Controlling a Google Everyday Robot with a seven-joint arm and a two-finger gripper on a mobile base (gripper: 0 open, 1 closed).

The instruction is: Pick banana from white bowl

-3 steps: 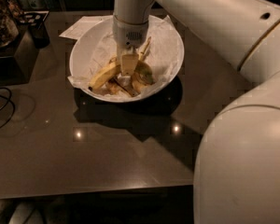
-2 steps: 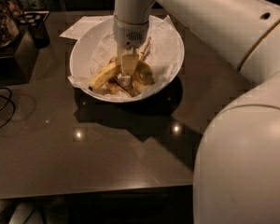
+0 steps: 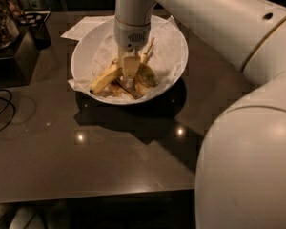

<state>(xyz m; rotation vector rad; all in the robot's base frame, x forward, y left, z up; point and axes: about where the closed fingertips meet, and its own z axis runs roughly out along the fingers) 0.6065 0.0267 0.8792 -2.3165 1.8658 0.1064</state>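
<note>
The white bowl (image 3: pixel 174 39), lined with crinkled white paper, stands on the dark table at the back centre. The banana (image 3: pixel 104 79) lies in its front left part, yellow with a dark tip pointing left. Its middle runs under the gripper. A yellow flap of peel and thin browned peel pieces (image 3: pixel 119 88) lie beside it. My gripper (image 3: pixel 130 74) reaches straight down into the middle of the bowl, on the pile at the banana's middle. What it touches is hidden under it.
A sheet of white paper (image 3: pixel 82 27) lies behind the bowl at the left. A dark box (image 3: pixel 37 30) and clutter stand at the far left, with black cables (image 3: pixel 1 109) off the table's left side. My white arm (image 3: pixel 248 142) fills the right side.
</note>
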